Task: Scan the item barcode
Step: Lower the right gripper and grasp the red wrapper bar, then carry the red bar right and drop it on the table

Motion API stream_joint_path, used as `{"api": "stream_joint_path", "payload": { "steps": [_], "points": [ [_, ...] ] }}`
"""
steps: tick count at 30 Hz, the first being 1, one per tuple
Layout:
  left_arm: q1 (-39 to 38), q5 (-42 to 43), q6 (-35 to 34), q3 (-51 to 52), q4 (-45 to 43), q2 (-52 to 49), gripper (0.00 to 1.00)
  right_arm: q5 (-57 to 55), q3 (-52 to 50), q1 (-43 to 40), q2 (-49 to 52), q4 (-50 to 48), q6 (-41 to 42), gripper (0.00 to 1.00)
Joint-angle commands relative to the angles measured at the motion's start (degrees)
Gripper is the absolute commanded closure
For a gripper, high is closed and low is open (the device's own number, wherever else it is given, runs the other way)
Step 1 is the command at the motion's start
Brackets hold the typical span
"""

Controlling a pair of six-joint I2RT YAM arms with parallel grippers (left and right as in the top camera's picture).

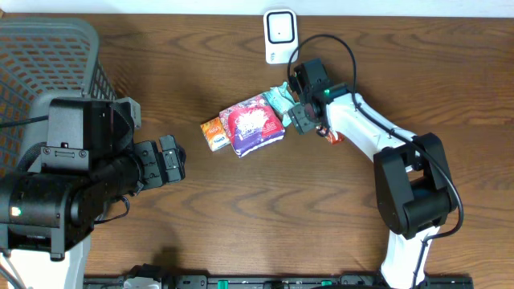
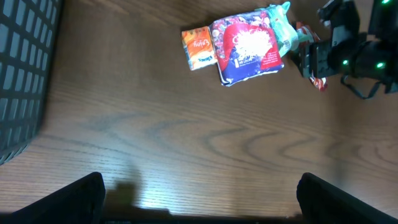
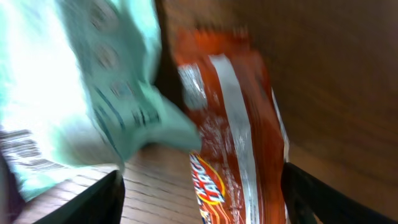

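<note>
Overhead, we see the right gripper (image 1: 302,116), fingers apart, at the mint packet (image 1: 279,98) and red packet (image 1: 332,137) on the bench (image 1: 321,233), below the white scanner (image 1: 279,32); the left gripper (image 1: 178,160) hangs wide open, well apart

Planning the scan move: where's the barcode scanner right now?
Overhead view: the white barcode scanner stands top centre, just beyond the right gripper and the teal packet.

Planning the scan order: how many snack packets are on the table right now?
4: a small orange packet leftmost, a large red-and-purple bag touching it, a mint-green packet at the bag's far corner, and a red-orange sachet rightmost. Others may be hidden underneath.
</note>
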State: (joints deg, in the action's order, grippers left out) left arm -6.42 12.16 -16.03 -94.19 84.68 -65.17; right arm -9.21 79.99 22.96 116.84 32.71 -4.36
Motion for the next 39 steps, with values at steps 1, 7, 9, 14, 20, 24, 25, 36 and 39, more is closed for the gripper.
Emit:
{"api": "stream_joint_path", "payload": {
  "steps": [1,7,9,14,20,24,25,36,39],
  "points": [
    [0.24,0.66,1.01,0.02,0.13,-0.09,0.02,-2.99,-3.19,-0.13,0.52,-1.66,1.07,0.2],
    [0.24,0.66,1.01,0.02,0.13,-0.09,0.02,-4.39,-5.14,-0.04,0.52,-2.51,1.09,0.37],
    [0.24,0.68,1.01,0.02,0.13,-0.09,0.02,-4.33,-5.16,-0.22,0.52,-2.16,1.11,0.55],
    [0.24,0.66,1.01,0.02,0.13,-0.09,0.02,-3.82,-4.46,-0.55,0.48,0.5,5.7,0.82],
    [0.24,0.66,1.01,0.02,0.13,-0.09,0.02,9.9,2.36,-3.13,0.37,9.2,7.52,0.98],
    [0.24,0.66,1.01,0.02,0.13,-0.09,0.02,21.64,8.09,-7.06,0.37,15.3,7.48,0.99],
    [0.24,0.68,1.01,0.02,0.13,-0.09,0.02,25.75,9.09,-8.33,0.37,16.37,6.99,0.99],
    [0.24,0.66,1.01,0.02,0.13,-0.09,0.02,58.05,5.01,-22.47,0.5,18.88,1.49,0.99],
    [0.24,0.66,1.01,0.02,0.13,-0.09,0.02,61.16,0.28,-25.77,0.5,17.62,1.53,0.99]
  ]
}}
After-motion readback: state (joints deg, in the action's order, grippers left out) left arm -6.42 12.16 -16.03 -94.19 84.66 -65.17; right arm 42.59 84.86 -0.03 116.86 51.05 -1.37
